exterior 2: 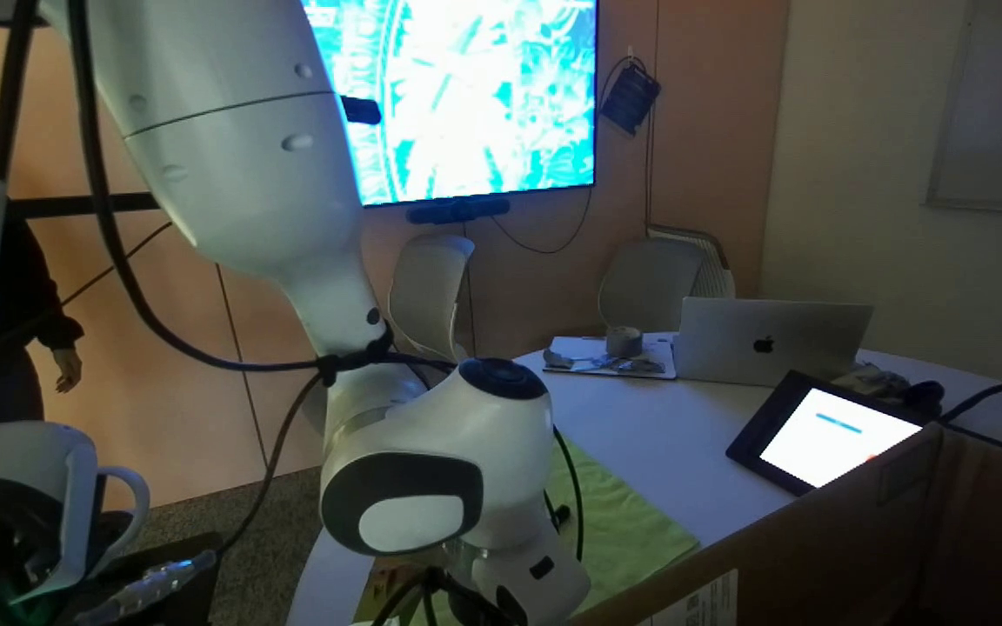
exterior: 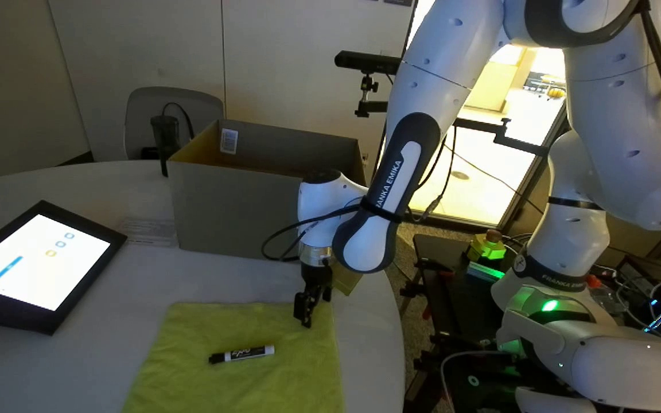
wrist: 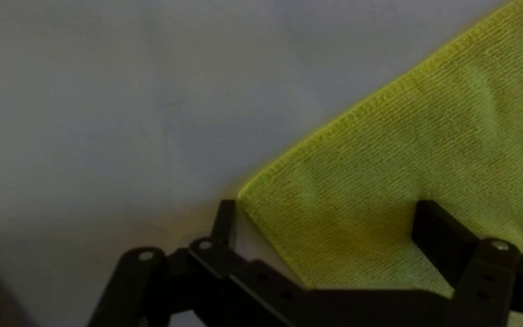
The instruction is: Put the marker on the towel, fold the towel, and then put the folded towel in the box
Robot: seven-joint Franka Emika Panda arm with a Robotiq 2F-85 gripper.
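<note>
In an exterior view, a white table (exterior: 107,298) carries a yellow-green towel (exterior: 238,384), spread flat near the right-hand edge. On the towel lies a marker (exterior: 241,354), white-barrelled with a black cap, well in from the cloth's far and side edges. Toward the table's far edge stands a large, open cardboard box (exterior: 238,212). A lit tablet (exterior: 38,264) sits at the table's left. The gripper (exterior: 314,311), pointing down, is at the towel's far right corner.

In an exterior view, the white arm (exterior 2: 466,426) is in front and the gripper is hidden. Past the arm show part of the towel, the tablet and, near the table's far edge, a silver laptop (exterior 2: 771,343). The box's rim crosses the lower right.

In the wrist view, the fingers (wrist: 443,238) stand wide apart and hold nothing. One is just beside the towel's corner, over bare table; the other is over the cloth. Whether either touches down cannot be told.
</note>
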